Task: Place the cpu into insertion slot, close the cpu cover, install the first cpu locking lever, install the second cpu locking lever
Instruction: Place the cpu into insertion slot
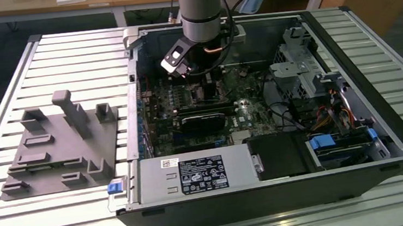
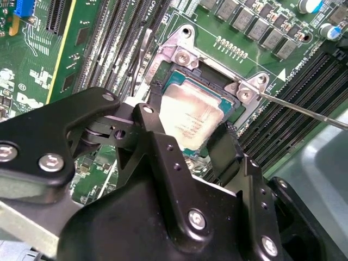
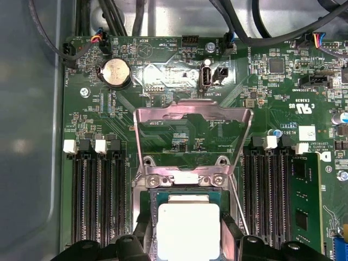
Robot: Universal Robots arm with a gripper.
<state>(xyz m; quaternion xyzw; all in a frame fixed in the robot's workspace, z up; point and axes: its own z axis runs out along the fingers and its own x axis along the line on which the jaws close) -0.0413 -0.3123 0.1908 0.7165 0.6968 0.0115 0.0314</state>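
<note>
Cpu at insertion slot, claw open around it.
Inside the open case (image 1: 218,213) on the counter (image 1: 72,58), the cpu cover (image 3: 193,110) is hinged up clear of the insertion slot (image 2: 209,86). The cpu (image 3: 187,228) is at the slot between the fingers of the claw (image 2: 187,124), which is open. The chip is best kept level and square to the rim, with no downward force used.
</note>
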